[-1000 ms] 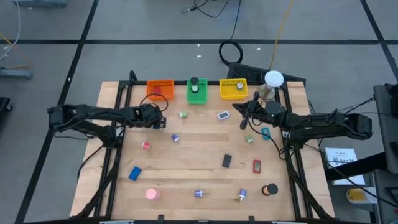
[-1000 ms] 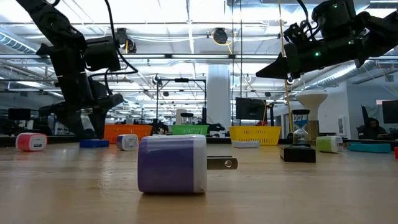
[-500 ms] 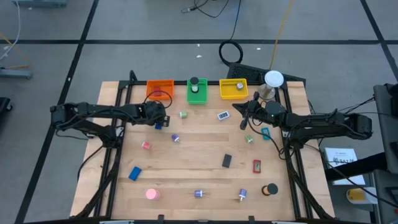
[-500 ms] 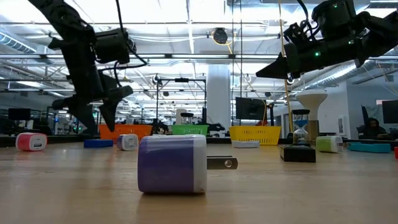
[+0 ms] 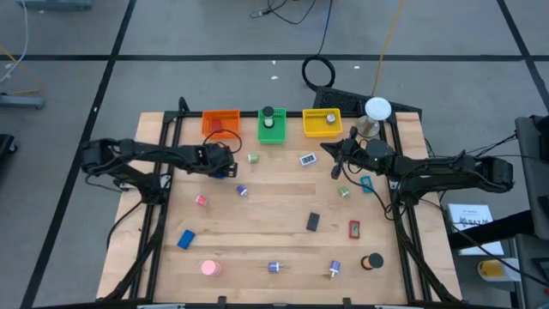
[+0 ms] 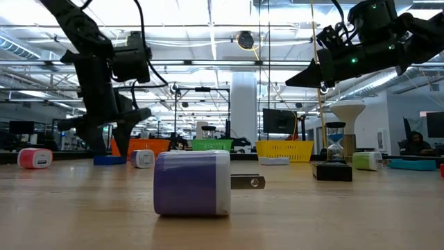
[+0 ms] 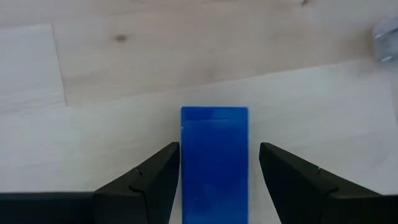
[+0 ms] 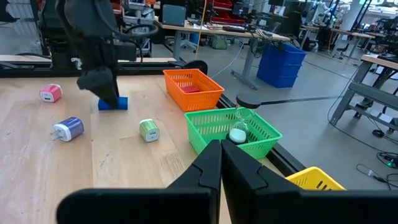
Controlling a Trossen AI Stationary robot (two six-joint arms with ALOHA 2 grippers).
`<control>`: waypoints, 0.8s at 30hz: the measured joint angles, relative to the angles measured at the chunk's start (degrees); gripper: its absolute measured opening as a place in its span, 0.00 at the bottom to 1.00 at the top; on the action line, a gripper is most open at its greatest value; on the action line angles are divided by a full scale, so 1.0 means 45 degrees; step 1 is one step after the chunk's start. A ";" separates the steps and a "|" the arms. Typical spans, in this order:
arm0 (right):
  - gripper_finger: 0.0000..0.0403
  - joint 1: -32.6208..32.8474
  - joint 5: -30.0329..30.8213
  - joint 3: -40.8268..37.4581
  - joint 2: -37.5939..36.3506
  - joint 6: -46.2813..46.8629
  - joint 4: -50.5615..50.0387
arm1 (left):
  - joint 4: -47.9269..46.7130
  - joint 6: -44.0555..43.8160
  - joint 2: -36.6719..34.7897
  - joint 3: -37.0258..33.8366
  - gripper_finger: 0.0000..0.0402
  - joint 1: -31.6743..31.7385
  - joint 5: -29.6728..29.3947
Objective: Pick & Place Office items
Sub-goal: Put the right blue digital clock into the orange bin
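Blue rectangular eraser-like block (image 7: 214, 163) lies lengthwise between the left tool's (image 7: 214, 180) spread, unclenched fingers, flat on the table (image 7: 124, 74).

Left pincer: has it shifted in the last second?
Yes. In the high view the left pincer has slid rightward, nearer the green plastic bin, and now straddles the small blue rectangular block.
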 joint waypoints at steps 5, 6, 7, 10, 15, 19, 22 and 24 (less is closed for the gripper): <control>0.01 0.0000 0.0000 0.0000 0.0000 0.0000 -0.0003 | 0.0047 0.0097 0.0435 0.0051 0.56 -0.0005 -0.0027; 0.01 0.0005 0.0000 0.0000 0.0000 0.0005 -0.0003 | 0.0017 0.0098 0.0435 0.0049 0.56 -0.0005 0.0006; 0.01 0.0000 0.0000 0.0000 0.0000 0.0000 -0.0003 | -0.0004 0.0103 0.0435 0.0049 0.56 -0.0005 0.0047; 0.01 0.0000 0.0000 0.0000 0.0000 0.0001 -0.0003 | -0.0211 0.0484 0.0288 0.0039 0.51 0.0053 0.0176; 0.01 0.0000 0.0000 0.0000 0.0000 0.0000 -0.0003 | -0.1293 0.1829 0.0048 0.0773 0.38 0.0614 0.0429; 0.01 0.0005 0.0000 0.0000 0.0000 0.0005 -0.0008 | -0.1833 0.3083 0.0066 0.1860 0.38 0.1479 0.0350; 0.01 0.0002 0.0000 0.0000 0.0000 0.0000 -0.0060 | -0.2104 0.3989 0.0031 0.2945 0.38 0.2302 0.0357; 0.01 0.0003 0.0000 0.0000 0.0000 0.0000 -0.0087 | -0.2104 0.4473 0.0039 0.3643 0.38 0.2987 0.0705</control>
